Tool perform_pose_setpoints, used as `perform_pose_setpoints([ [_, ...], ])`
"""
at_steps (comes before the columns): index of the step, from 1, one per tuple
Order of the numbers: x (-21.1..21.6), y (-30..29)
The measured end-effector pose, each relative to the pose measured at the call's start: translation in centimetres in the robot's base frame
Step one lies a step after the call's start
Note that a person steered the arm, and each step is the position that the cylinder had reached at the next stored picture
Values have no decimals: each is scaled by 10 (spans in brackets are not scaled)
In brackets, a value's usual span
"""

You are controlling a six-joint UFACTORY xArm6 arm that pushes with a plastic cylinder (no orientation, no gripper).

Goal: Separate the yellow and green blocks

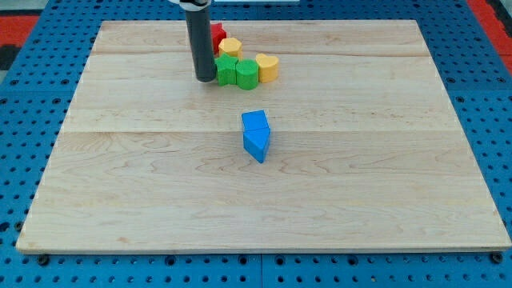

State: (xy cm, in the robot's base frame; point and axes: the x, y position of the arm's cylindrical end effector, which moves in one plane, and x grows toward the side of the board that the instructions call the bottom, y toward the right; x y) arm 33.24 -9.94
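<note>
While our tip is sitting on the wooden board near the view's top, it's touching or just shy of the left green block — no jaws here, just a plain rod. We're seeing a second green block pressed against the first, one yellow block touching it on the right, another yellow block just behind, and a red block peeking out behind the rod. Two blue blocks are sitting together, well apart, mid-board.

Pale wooden board of joined planks, grain running from 9 to 3 o'clock, evenly lit. Blue perforated base surrounds it; red patches at 10 and 2 o'clock.
</note>
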Motion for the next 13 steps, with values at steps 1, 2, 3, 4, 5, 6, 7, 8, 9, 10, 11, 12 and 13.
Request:
perform_pose_setpoints([
  [1,-13,-30],
  [2,-32,-10],
  [3,-43,15],
  [4,-50,47],
  [5,-56,80],
  [6,-27,92],
  [7,-1,85],
  [8,25,94],
  [9,22,134],
  [10,-22,130],
  [11,-34,135],
  [12,2,106],
  [13,-26,65],
])
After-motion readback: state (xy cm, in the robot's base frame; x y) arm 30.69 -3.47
